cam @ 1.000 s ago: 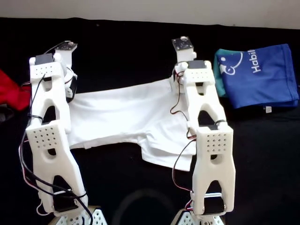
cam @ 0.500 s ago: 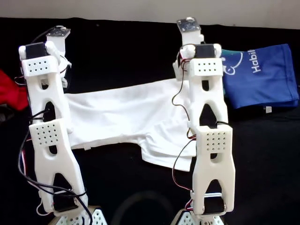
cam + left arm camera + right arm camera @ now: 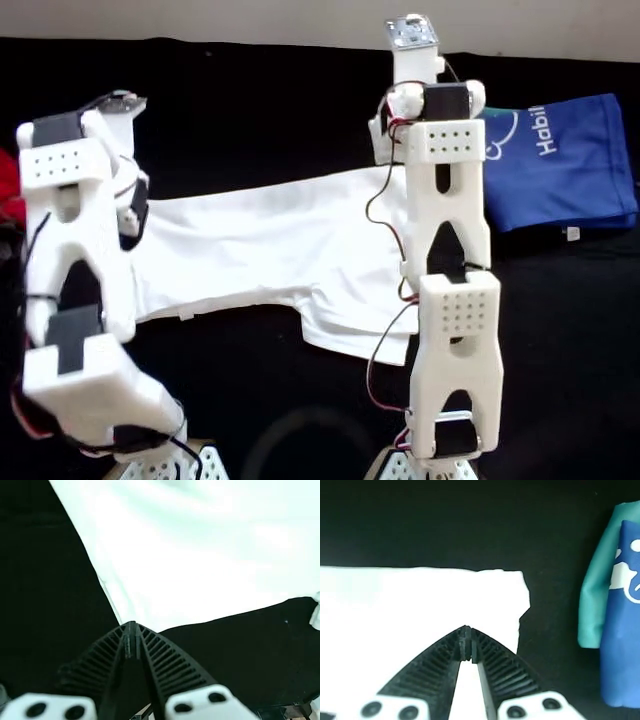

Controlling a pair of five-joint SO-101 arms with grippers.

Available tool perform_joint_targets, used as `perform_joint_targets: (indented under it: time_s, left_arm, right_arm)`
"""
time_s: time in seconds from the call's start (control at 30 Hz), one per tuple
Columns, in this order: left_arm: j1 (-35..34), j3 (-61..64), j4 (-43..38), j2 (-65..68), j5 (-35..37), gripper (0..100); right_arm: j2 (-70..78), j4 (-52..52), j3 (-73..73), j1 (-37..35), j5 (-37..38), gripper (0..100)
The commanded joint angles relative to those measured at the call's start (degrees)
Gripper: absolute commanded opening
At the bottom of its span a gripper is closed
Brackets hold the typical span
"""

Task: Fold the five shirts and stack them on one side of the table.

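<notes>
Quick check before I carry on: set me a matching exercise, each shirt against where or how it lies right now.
1. white shirt
2. blue shirt
3. teal shirt
4. red shirt

A. peeks out from under another shirt
B. spread wide, centre of the high view
C. folded, lying on another shirt
D. at the high view's left edge

Pairs: 1-B, 2-C, 3-A, 4-D

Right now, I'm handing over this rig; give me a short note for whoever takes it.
Left gripper and right gripper: both shut and empty, raised above the white shirt, spread mid-table.
Done: blue shirt folded on a teal shirt at the table's right side.
Red shirt bunched at the left edge.
Left: finish the white, fold the red, stack both.
</notes>
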Motion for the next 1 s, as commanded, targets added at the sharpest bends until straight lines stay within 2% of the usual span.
perform_joint_targets:
  time_s: [0.0,0.17,0.37,0.57,0.67,0.8,0.97]
  left_arm:
    - [-0.57,19.65,-9.41,-12.53,0.00,1]
    - [-0.66,37.67,-20.04,-21.41,0.00,1]
    - [-0.66,47.43,-28.75,-22.90,0.00,1]
    - [-0.75,52.44,-35.43,-22.90,0.00,1]
    - [-0.75,55.08,-39.56,-22.90,0.09,1]
    - [-0.75,58.68,-45.63,-22.90,0.18,1]
    - [-0.75,59.12,-46.33,-22.99,0.26,1]
  right_arm:
    - [-12.53,0.66,14.37,-2.68,-0.62,0.5]
    - [-21.85,-1.01,30.90,-3.12,-0.35,0.5]
    - [-36.53,-7.34,50.59,-3.12,-0.09,0.5]
    - [-50.95,-28.97,87.60,-3.12,1.76,0.5]
    - [-53.67,-40.57,102.11,-3.12,1.85,0.5]
    - [-53.49,-50.95,110.99,-3.12,2.37,0.5]
    - [-53.49,-52.79,114.95,-3.12,6.68,0.5]
